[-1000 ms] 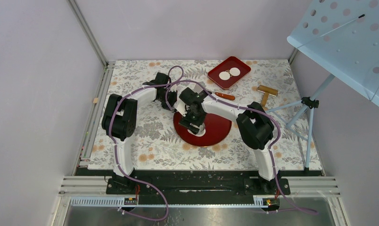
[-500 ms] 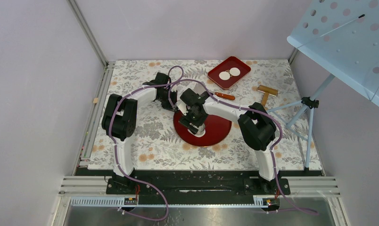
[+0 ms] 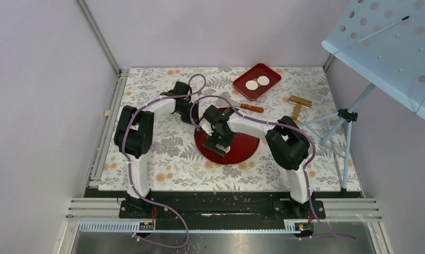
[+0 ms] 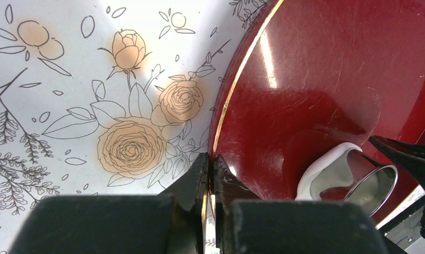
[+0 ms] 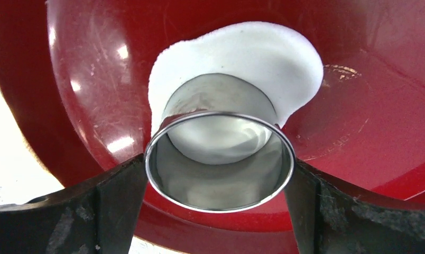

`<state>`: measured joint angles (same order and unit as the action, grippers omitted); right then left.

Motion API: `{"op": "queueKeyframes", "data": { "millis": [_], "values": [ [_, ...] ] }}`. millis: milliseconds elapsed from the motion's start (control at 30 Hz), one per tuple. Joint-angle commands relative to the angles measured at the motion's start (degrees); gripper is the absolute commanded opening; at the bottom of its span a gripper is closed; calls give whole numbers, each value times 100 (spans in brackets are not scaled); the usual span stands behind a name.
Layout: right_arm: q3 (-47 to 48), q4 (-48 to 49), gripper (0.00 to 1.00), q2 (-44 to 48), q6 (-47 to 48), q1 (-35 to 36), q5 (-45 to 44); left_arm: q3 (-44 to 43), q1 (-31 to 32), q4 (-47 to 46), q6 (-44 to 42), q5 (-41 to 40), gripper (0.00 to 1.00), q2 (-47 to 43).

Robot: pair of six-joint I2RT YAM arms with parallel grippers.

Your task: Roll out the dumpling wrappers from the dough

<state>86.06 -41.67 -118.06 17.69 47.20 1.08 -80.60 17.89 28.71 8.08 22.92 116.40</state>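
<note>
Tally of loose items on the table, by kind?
dumpling wrappers: 2
dough: 1
metal ring cutter: 1
red plate: 1
red tray: 1
wooden roller: 1
orange-handled tool: 1
Total: 8

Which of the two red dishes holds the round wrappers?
The rectangular red tray at the back; the round red plate holds dough under the ring cutter.

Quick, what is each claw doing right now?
Left gripper: shut on the plate rim.
Right gripper: open around the ring cutter, touching the dough.
</note>
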Motion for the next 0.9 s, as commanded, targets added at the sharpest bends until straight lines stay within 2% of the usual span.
{"op": "queueKeyframes", "data": {
  "millis": [0,233,667,867],
  "values": [
    [111,-64,100,648,410,9,167,79,-143,-60,-8,-323,0,-28],
    [334,-359,100,1110,1118,-44,614,88,-147,-59,-12,-311,0,-29],
    [-625,106,100,1564,4385,-55,1584,79,-148,-58,-12,-297,0,-21],
    [-718,388,99,1420,4678,-45,1416,74,-152,-62,-12,-292,0,-12]
  ]
}}
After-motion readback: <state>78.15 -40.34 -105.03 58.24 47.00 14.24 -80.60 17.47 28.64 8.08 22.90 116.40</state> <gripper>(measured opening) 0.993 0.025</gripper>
